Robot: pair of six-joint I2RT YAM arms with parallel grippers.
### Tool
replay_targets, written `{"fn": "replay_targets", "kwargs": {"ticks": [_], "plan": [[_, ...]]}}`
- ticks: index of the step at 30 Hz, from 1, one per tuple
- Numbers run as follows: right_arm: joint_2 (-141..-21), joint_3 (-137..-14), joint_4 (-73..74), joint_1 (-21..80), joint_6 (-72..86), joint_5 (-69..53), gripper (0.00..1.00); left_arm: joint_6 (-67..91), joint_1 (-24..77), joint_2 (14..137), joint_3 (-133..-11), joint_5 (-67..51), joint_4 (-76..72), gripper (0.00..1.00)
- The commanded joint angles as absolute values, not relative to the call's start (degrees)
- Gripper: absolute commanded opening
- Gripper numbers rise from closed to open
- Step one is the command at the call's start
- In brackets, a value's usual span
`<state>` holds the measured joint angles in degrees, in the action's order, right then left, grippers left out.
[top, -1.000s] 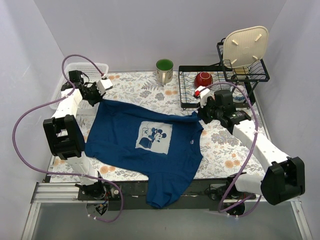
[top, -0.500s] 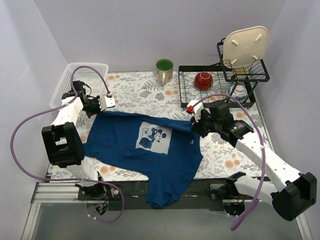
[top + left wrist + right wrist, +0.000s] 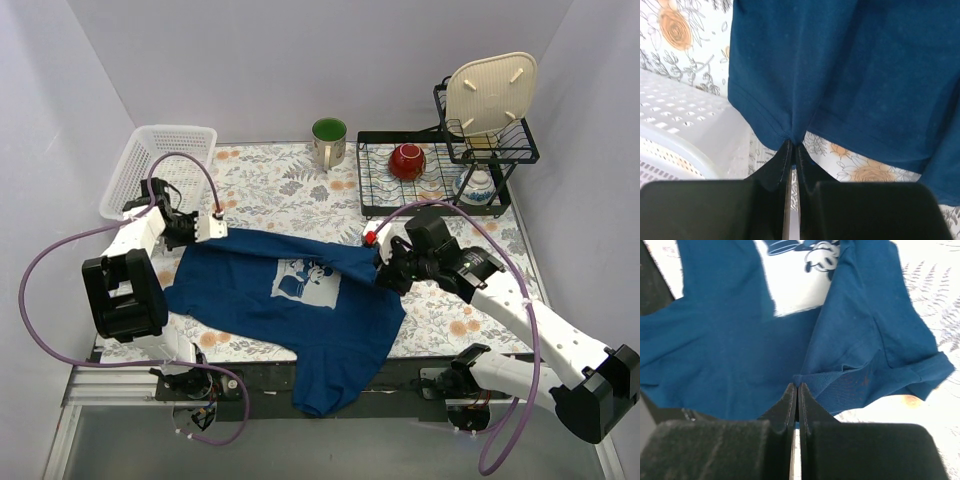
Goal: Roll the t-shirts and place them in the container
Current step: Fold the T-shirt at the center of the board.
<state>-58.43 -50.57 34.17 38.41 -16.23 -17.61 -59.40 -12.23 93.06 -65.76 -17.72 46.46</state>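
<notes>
Pale plain walls on three sides; floral-patterned table cover [image 3: 270, 185] across the whole work area

- Dark navy-blue cotton t-shirt [image 3: 240, 295] spread over the middle of the table, one end hanging off the near edge between the arm bases. Its far edge is raised and doubled toward the near side, lapping the top of a pale square cartoon print [image 3: 305, 282]
- Black wire dish rack [image 3: 380, 200] at the far right, with a cream moulded board [image 3: 488, 92] propped upright in its raised part
- White plastic lattice basket [image 3: 160, 165] at the far left corner, close beside the cloth
- Green mug [image 3: 329, 140] at the far edge, just left of the rack
- Red bowl [image 3: 407, 160] inside the rack
- Left gripper [image 3: 792, 145] has its fingers pressed together, nipping the stitched hem at the shirt's far-left corner
- Right gripper [image 3: 796, 386] has its fingers likewise closed tight, pinching a fold at the shirt's far-right side
</notes>
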Motion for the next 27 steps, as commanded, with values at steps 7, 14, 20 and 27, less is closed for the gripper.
{"fn": "replay_targets", "kwargs": {"ticks": [7,14,20,27], "plan": [[-55.99,-49.57,38.23,41.83,-15.64,-24.52,0.01,-63.10,-14.76,90.26,-63.28,-14.59,46.40,0.00],[-56.77,-48.25,38.06,42.71,-16.17,-27.94,0.01,-63.63,-15.21,87.45,-56.35,-12.83,43.86,0.00],[-59.41,-51.76,40.34,42.63,-17.93,-28.05,0.41,-60.92,-15.82,87.63,-55.19,-11.52,41.84,0.01],[-69.33,-66.96,40.52,25.42,-17.75,-29.10,0.58,-53.89,-15.91,83.95,-62.40,-19.04,50.35,0.42]]}}
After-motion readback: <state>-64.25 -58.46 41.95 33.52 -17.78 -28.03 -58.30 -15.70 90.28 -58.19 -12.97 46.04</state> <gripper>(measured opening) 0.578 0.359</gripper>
